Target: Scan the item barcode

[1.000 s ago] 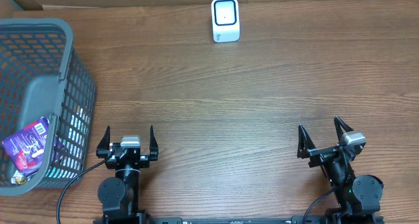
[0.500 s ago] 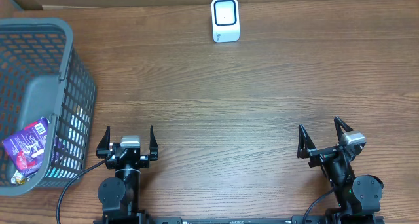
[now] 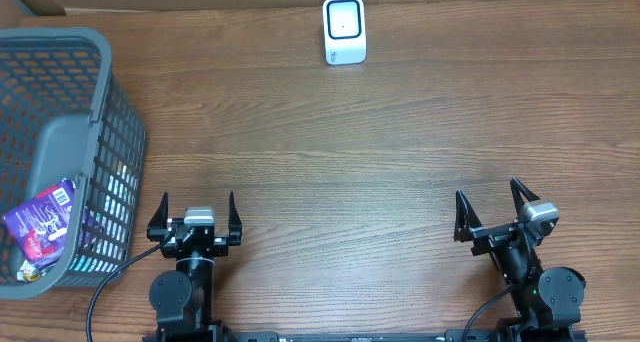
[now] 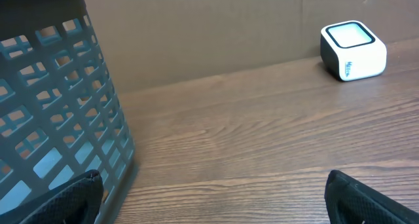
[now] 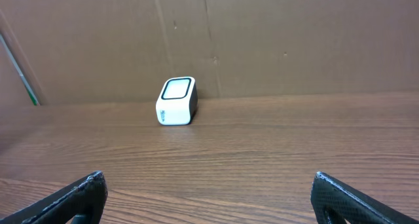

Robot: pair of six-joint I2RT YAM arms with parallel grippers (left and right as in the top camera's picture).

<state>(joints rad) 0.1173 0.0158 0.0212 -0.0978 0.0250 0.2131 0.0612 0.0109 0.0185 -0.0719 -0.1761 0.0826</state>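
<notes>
- Item: purple packet [image 3: 42,225], lower left of the overhead frame, lying inside the grey mesh basket [image 3: 125,152]. Not held, neither arm touching it.
- Packet lies at a slant; a white barcode label shows at its upper right end, a reddish patch toward its lower end. The print is too small to read.
- Packet meets a broad grey part of the basket; cannot tell which overlaps which.
- Basket stands at the left edge of the frame on the wooden counter [image 3: 380,152]. In the left wrist view its mesh wall fills the left side; the packet does not show there.
- Scanner [image 3: 344,29]: small white box with a dark-rimmed window, top centre of the overhead frame, at the counter's far edge against a brown cardboard wall [image 5: 262,40]. Well apart from basket and packet.
- Scanner also shows at upper right of the left wrist view and left of centre in the right wrist view.
- Left pincer [image 3: 197,196]: bottom of the frame, left of centre, just right of the basket's lower corner. Fingers spread wide, nothing between them.
- Right pincer [image 3: 486,188]: bottom right, turned slightly askew. Fingers likewise spread wide, gripping nothing.
- Bare counter lies between both pincers and the scanner.
- Black cable [image 3: 100,292] curls beside the left arm's base, lower left.
</notes>
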